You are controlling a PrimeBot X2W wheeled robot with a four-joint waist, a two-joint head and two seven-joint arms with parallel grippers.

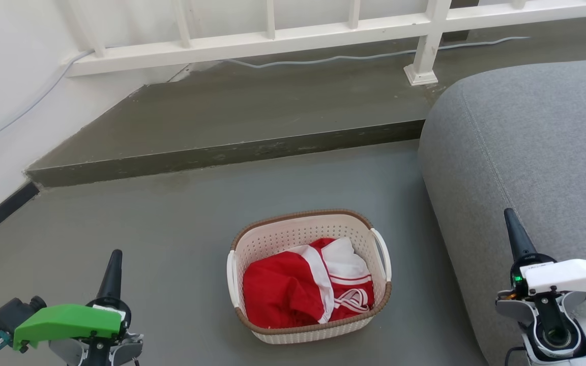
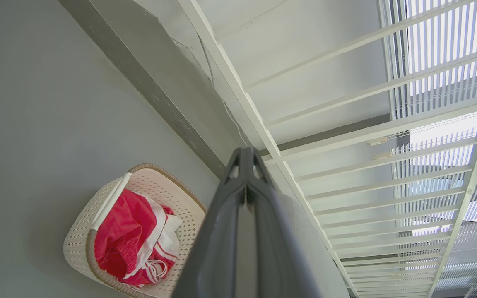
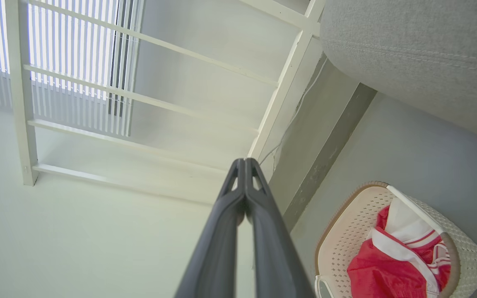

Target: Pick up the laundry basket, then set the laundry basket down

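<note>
Since the laundry basket [image 1: 298, 233] stands flat on the grey floor [image 1: 171, 244] with neither arm touching it, you are looking at a scene that fits two stages: the basket waiting to be lifted, or the basket already set down again. One moment does not settle which. It sits midway between the two arms, just beside the grey sofa [image 1: 527, 152], with a red-and-white garment [image 1: 283, 290] bunched inside.

The left gripper [image 1: 115, 259] is low at your left, well apart from the basket; the right gripper [image 1: 511, 226] is low at your right, in front of the sofa, also apart from it. Both point up and away, towards the white railing [image 1: 272, 35].

The head view gives you the layout — both white loop handles, the left handle [image 1: 230, 279] and the right handle [image 1: 382, 251], and the gap on either side. It presents each pincer as one dark spike, though, so for the grip go to the wrists. There the left gripper [image 2: 245, 155] has its fingers pressed together on nothing, and the right gripper [image 3: 245, 165] likewise — tips meeting, nothing between them. Each wrist view also catches the basket obliquely at its lower edge.
</note>
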